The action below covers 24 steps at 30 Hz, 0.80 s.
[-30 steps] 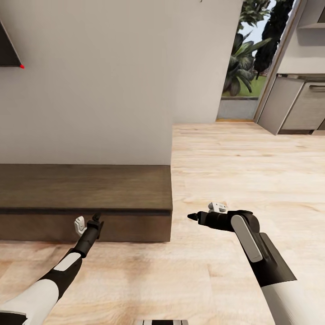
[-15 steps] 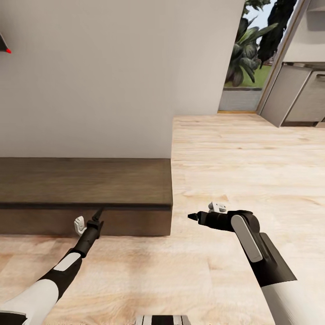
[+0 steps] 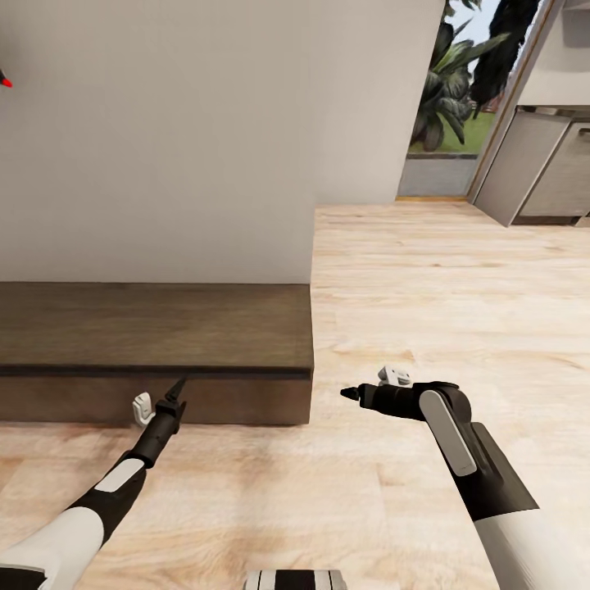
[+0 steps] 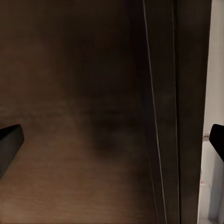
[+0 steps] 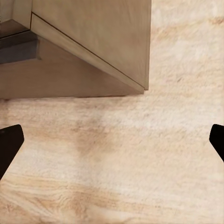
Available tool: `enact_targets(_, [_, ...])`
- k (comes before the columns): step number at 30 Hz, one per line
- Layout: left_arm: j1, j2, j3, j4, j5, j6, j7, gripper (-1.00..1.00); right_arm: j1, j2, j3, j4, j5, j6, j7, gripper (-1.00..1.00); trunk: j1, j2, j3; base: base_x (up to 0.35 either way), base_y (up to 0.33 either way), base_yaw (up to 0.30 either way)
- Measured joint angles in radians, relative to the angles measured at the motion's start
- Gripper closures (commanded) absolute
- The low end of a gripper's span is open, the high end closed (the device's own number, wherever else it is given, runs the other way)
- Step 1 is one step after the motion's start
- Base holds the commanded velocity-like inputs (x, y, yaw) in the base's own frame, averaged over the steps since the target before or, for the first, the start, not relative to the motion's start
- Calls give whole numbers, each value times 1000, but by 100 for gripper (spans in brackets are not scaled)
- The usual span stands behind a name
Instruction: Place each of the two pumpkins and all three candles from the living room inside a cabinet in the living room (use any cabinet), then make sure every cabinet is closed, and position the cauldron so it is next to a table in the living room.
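Cabinet (image 3: pixel 156 352) shut; we've left end effector (image 3: pixel 172 393) spread at its front edge to open; right end effector (image 3: pixel 351 394) open, idle.

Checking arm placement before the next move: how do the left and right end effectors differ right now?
The left end effector is at the front of the dark-brown cabinet, pointing toward it; the right end effector hangs over the bare wood floor, past the cabinet's end. The left wrist view faces dark cabinet wood close up; the right wrist view faces floor and the cabinet's corner. Both are open and hold nothing.
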<state>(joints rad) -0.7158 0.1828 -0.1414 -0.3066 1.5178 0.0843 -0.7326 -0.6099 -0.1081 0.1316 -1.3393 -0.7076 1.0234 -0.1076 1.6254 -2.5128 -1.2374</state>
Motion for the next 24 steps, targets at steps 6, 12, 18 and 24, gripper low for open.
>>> enact_targets(6, [0, 2, -1, 1, 0, -1, -2, -100, 0, 0, 0, 0, 0, 0, 0, -100, 0, 0, 0, 0, 0, 0])
enact_targets(12, [0, 2, -1, 1, 0, -1, -3, -100, 0, 0, 0, 1, 0, 0, 0, -100, 0, 0, 0, 0, 0, 0])
enact_targets(18, [0, 3, -1, 1, 1, 2, -3, -100, 0, 1, 0, 0, 0, 0, 0, -100, 0, 0, 0, 13, -12, 0])
enact_targets(24, [0, 5, 0, 0, 1, 1, -4, -100, 0, 1, 0, 0, 0, 0, 0, -100, 0, 0, 0, 162, -133, 0])
